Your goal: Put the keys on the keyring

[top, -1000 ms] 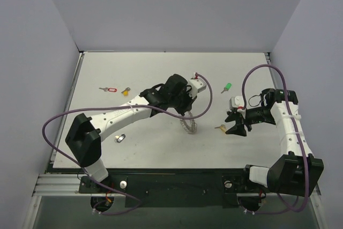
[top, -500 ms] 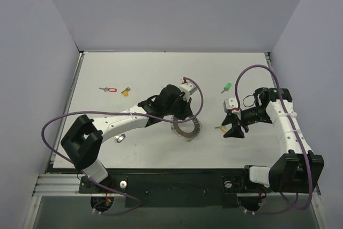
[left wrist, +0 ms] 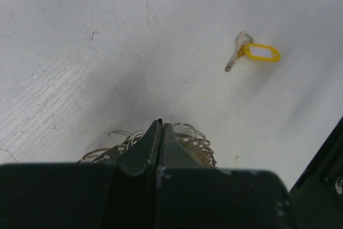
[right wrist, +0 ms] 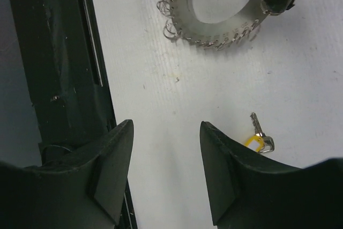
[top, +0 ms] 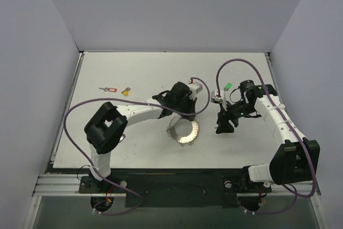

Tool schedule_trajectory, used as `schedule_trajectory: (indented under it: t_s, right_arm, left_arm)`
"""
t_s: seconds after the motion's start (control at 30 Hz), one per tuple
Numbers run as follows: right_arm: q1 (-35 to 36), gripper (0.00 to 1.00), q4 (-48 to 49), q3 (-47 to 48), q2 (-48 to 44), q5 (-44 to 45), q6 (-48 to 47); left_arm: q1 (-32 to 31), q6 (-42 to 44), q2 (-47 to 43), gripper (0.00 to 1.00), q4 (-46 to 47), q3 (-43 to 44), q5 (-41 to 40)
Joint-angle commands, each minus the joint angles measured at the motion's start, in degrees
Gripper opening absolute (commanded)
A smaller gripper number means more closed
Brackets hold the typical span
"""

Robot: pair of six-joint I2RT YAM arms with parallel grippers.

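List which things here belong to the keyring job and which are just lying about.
Job: keyring; yellow-tagged key; green key; red-tagged key; orange-yellow key.
Not the job: purple cables; table.

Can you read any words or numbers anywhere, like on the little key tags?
No words or numbers can be read anywhere in these pictures.
On the yellow key tag: the white window looks blank.
On the red key tag: too small to read.
On the keyring: bare metal, no writing.
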Motion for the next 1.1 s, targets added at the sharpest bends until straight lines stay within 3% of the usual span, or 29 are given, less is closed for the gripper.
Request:
schedule_trajectory:
  t_s: [0.0,0.13,0.27,0.3,0.33,0.37,0.43,0.63,0.73,0.87,1.07]
  right_arm:
    - [-1.9,0.48,1.6,0.4,0.5,-1.5,6.2]
    - [-4.3,0.48,2.6,-0.8,0.2,-2.4,7.5]
    - [-4.9,0.48,4.3,-1.6,-0.1,-1.3,8.7]
    - [-4.9,0.48,4.7,-1.8,-0.2,-1.0,9.6]
    - [-4.9,0.48,5.4,-1.8,-0.2,-0.9,9.9]
    - [-4.7,0.48,5.6,-1.9,-0.4,-0.5,10.6]
    - [-4.2,0.48,7.8,-2.2,-0.8,0.5,12.9]
    - [0.5,0.47,15.6,-1.3,-1.2,7.1,24.3]
    - [4.2,0.48,16.8,1.5,0.8,11.2,29.5]
    - [10.4,0.45,18.0,6.4,5.7,12.8,37.8]
    - [16.9,0.42,24.3,9.4,12.7,22.0,49.5]
  left_arm:
    - [1.0,2.4,7.0,0.00,-9.8,8.2,1.1]
    - [1.6,2.5,10.7,0.01,-13.5,13.4,1.4]
    - [1.8,1.4,9.0,0.18,-13.0,12.5,-0.3]
    - [1.7,0.8,7.2,0.31,-11.5,11.1,-1.5]
    - [1.7,0.7,5.9,0.33,-10.1,10.4,-1.8]
    - [1.7,0.4,3.4,0.41,-8.4,8.8,-2.7]
    - [1.9,0.4,-0.5,0.50,-6.0,6.8,-4.4]
    - [6.5,0.5,-15.4,0.57,-0.6,-3.3,-7.5]
    - [11.7,-3.2,-26.1,0.77,3.0,-12.3,-3.3]
    - [21.8,-4.4,-35.3,0.78,1.4,-18.1,6.5]
    - [27.0,6.0,-43.7,0.77,-6.2,-23.1,5.1]
